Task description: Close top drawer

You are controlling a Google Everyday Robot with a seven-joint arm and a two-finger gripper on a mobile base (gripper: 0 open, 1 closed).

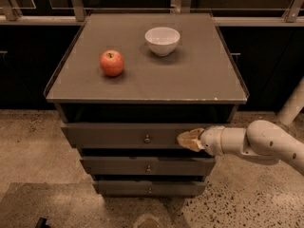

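End effector (189, 139) parked against the top drawer (109, 135) front, just right of its knob (147, 138); it's set closed. Drawer-wise: poking out a bit under the surface (190, 80). Probably rigid and easy-sliding, so push the flat panel, no grabbing.

Top drawer (114, 135) slightly open; tool (186, 139) touching its front.

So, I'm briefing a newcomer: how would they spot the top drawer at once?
Find the grey cabinet with an apple and a bowl on top. Under its top are three stacked drawers, each with a small round knob. The top drawer is the highest and sticks out furthest, and the hand is at its front, right of the knob.
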